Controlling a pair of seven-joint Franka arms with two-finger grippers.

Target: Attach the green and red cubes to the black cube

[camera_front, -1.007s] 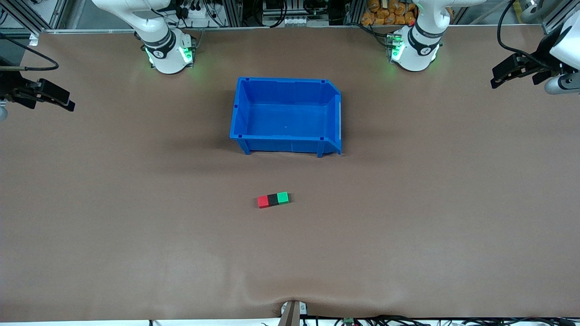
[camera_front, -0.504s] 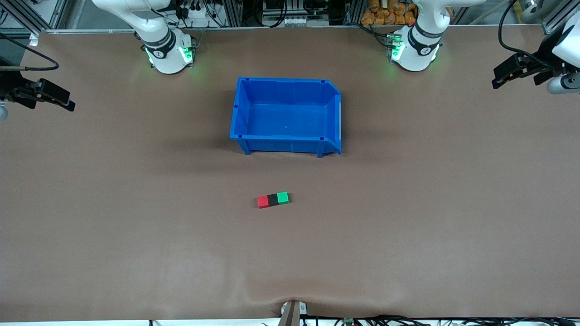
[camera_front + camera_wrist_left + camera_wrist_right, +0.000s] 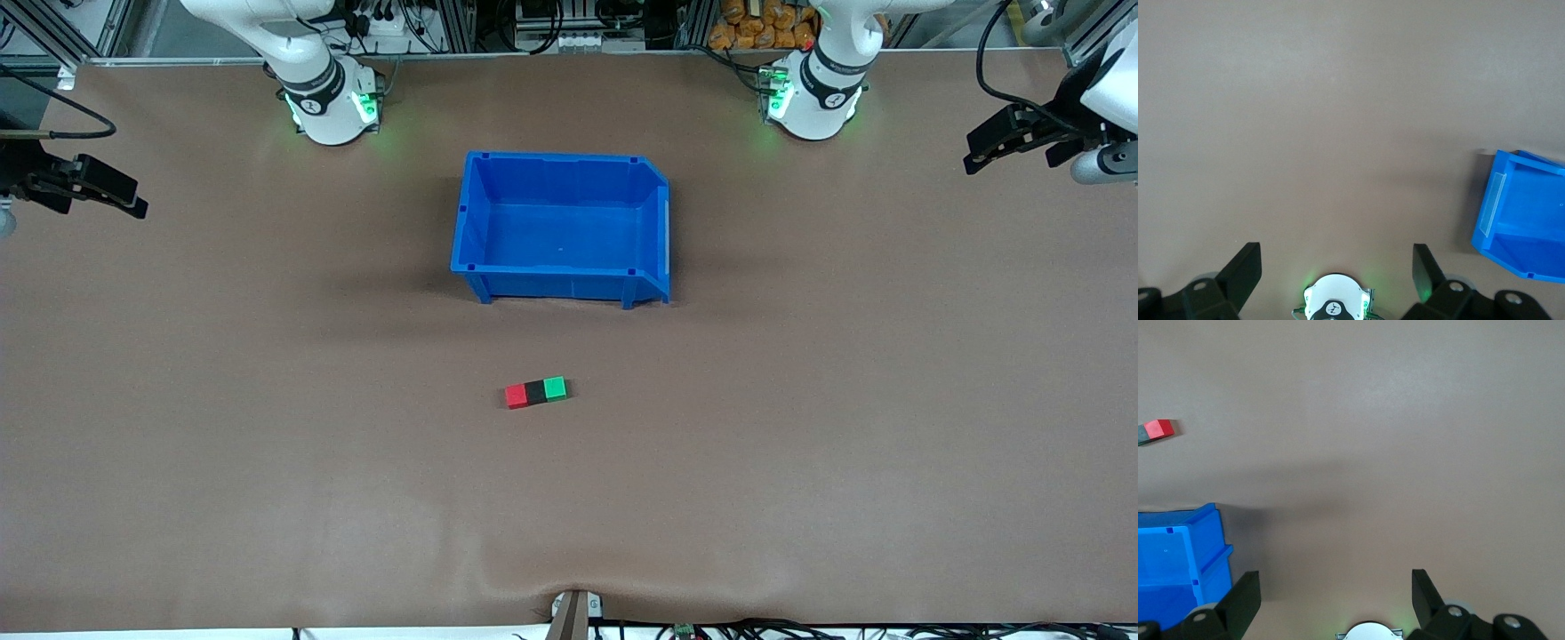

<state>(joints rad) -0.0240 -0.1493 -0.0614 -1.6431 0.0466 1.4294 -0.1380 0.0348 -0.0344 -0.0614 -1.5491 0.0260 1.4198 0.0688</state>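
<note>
The left hand [image 3: 978,151] hangs above the counter [image 3: 267,444] at the left arm's end, well apart from the bin [image 3: 560,227]. In the left wrist view its two fingers [image 3: 1245,270] are spread wide and hold nothing; between them the counter and a white arm base show, with one corner of the bin [image 3: 1525,213] at the edge of that view.

The right hand [image 3: 133,206] hangs above the counter at the right arm's end, also well apart from the bin. Its fingers [image 3: 1243,597] are spread wide too, with nothing between them. In the right wrist view the bin [image 3: 1178,553] shows at one edge, and the red cube [image 3: 1159,428] is seen small, with a dark cube touching it, cut by the edge of the view.

The bin stands in the middle of the counter, between the two arm bases, and it is empty. The three cubes lie in one short row on the counter, nearer to the front camera than the bin. The black cube [image 3: 535,391] is in the middle. The red cube [image 3: 516,396] touches it on the side toward the right arm's end, and the green cube [image 3: 555,388] touches it on the side toward the left arm's end. The row is a little slanted, the green end slightly closer to the bin. Both hands are well apart from the cubes.
</note>
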